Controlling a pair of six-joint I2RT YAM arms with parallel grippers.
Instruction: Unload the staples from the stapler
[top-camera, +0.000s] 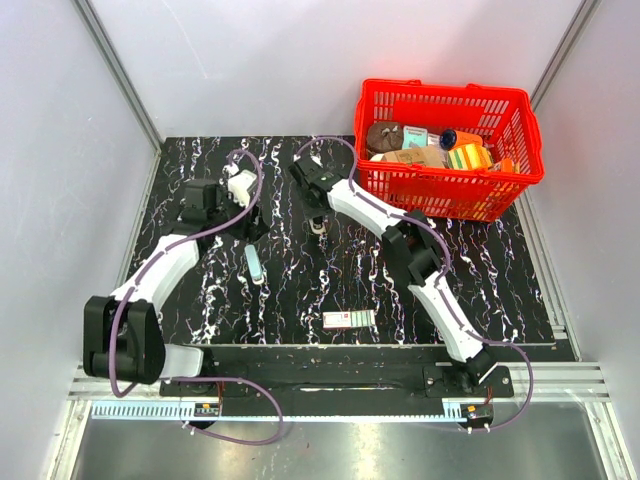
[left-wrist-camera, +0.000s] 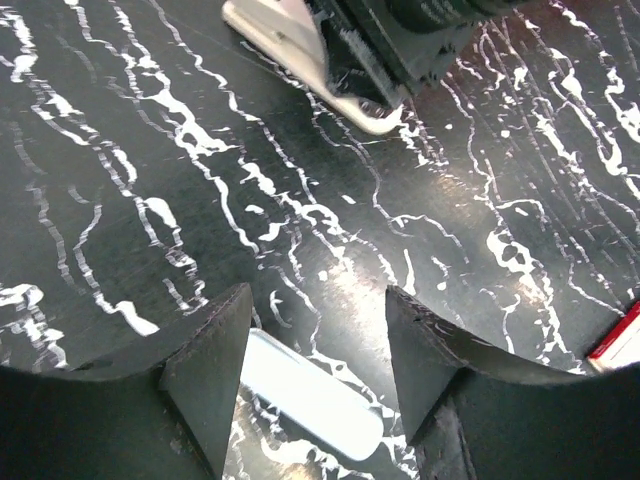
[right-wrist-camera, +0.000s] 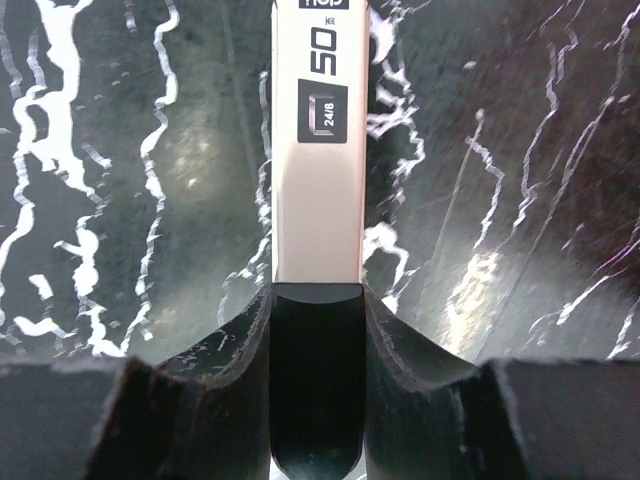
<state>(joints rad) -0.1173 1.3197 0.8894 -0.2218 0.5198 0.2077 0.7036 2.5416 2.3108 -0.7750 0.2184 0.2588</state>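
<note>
From above, my right gripper (top-camera: 317, 212) stands at the far middle of the table (top-camera: 300, 290), just beside the basket (top-camera: 372, 180), with the stapler (top-camera: 319, 227) under its tip; my left gripper (top-camera: 247, 218) hangs near it on the left; a pale stick (top-camera: 253, 263) lies just nearer than that, and a flat labelled box (top-camera: 349, 319) lies well apart, toward my bases.

In the left wrist view my jaws stand wide apart with nothing between them; the stick shows on the table past my fingers (left-wrist-camera: 215, 360); a pale part under a black shape sits at the top edge, and I cannot tell what it is.

In the right wrist view my fingers are clamped on the stapler's black end, one on each side; its slim pale top, printed 50 and 24/8, runs straight away from me; whether it touches the table I cannot tell.

I judge it light, stiff and smooth-sided, so it may twist in so narrow a pinch; the right should hold the body firm while the left takes the hinged arm at the free end; loose staples will scatter easily.
</note>
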